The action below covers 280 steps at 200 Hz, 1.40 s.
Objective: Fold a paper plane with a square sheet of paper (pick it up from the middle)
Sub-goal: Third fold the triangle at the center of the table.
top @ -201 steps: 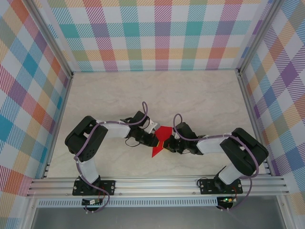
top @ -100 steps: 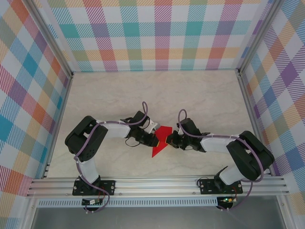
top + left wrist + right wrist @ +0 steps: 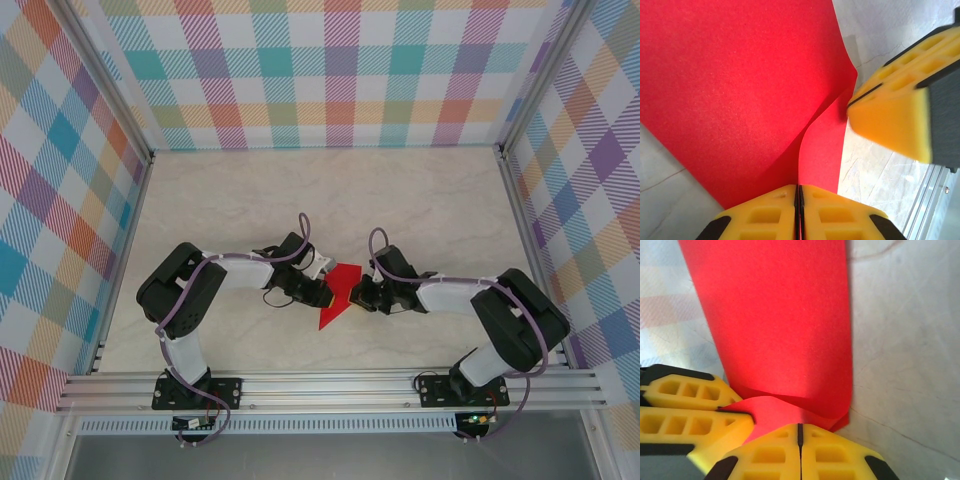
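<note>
The red sheet of paper (image 3: 336, 300) lies between both grippers near the table's front middle, bent and creased, with a pointed tip toward the near edge. My left gripper (image 3: 327, 294) is shut on its left edge; in the left wrist view the paper (image 3: 740, 85) runs straight into the closed yellow fingertips (image 3: 840, 210). My right gripper (image 3: 356, 296) is shut on the opposite side, touching a curled fold of the paper (image 3: 780, 315) with its fingertips (image 3: 835, 450). The two grippers sit almost touching: the left gripper's fingers (image 3: 685, 412) lie just left of the right one's.
The marble-patterned tabletop (image 3: 330, 200) stretches open behind the arms. Checked walls enclose it at left, back and right. An aluminium rail (image 3: 330, 385) runs along the near edge, close below the paper's tip.
The right arm's elbow swung outward and its wrist shifted slightly toward the back, and the arm is still moving. The left arm and the paper have stayed in place.
</note>
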### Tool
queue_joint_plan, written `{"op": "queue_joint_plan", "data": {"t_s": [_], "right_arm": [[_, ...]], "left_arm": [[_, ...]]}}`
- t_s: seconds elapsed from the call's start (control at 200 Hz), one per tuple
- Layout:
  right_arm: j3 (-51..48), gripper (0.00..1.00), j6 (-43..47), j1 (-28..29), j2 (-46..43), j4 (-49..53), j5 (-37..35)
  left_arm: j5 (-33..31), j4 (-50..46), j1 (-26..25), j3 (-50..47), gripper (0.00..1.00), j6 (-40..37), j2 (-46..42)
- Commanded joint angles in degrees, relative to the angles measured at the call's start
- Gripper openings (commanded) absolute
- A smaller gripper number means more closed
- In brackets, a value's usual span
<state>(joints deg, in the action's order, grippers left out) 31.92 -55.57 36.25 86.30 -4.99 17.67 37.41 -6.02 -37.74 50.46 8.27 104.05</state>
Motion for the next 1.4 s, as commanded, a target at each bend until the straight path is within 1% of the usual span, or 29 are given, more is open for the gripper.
{"op": "queue_joint_plan", "data": {"t_s": [0.0, 0.16, 0.385, 0.5, 0.635, 0.755, 0.84, 1.055, 1.11, 1.235, 1.395], "right_arm": [[2.34, 0.06, 2.36, -1.69, -2.80, 1.92, 1.54], [2.29, 0.06, 2.49, -2.66, -0.04, 0.15, 2.81], [1.39, 0.06, 2.18, -3.03, 4.34, 0.09, -0.27], [1.33, 0.06, 2.57, -3.27, 3.78, 0.65, -0.90], [2.73, 0.07, 3.54, -3.60, -0.26, 2.28, 0.54], [2.50, 0.08, 3.64, -3.82, -2.95, 0.41, 3.30], [2.27, 0.08, 3.54, -3.80, -2.34, -0.61, 5.32], [1.22, 0.08, 3.44, -3.82, 2.17, -2.00, 4.78], [1.74, 0.07, 3.58, -3.88, 3.62, -0.98, 4.34], [2.20, 0.07, 3.94, -3.82, 5.58, 2.88, 0.97], [3.41, 0.07, 5.35, -3.77, 2.79, 5.41, 0.82]], "left_arm": [[-3.35, -6.15, 0.01, -1.15, 0.11, -0.80, 1.31], [-3.25, -6.18, 0.02, -1.03, 0.11, -0.80, 1.42], [-3.35, -6.37, 0.01, -1.15, 0.11, -0.98, 1.14], [-3.47, -6.46, 0.01, -1.15, 0.11, -0.97, 1.23], [-3.23, -6.45, 0.01, -1.12, 0.11, -0.93, 1.26], [-3.41, -6.55, 0.03, -1.14, 0.11, -1.05, 1.15], [-3.33, -6.55, 0.04, -1.01, 0.11, -1.06, 1.29], [-3.15, -6.55, -0.04, -0.80, 0.11, -0.96, 1.24], [-3.13, -6.63, 0.02, -0.80, 0.11, -0.98, 1.30], [-3.20, -6.79, -0.02, -0.94, 0.11, -0.91, 1.09], [-2.59, -6.68, 0.03, -0.53, 0.17, 0.22, -0.24]]}}
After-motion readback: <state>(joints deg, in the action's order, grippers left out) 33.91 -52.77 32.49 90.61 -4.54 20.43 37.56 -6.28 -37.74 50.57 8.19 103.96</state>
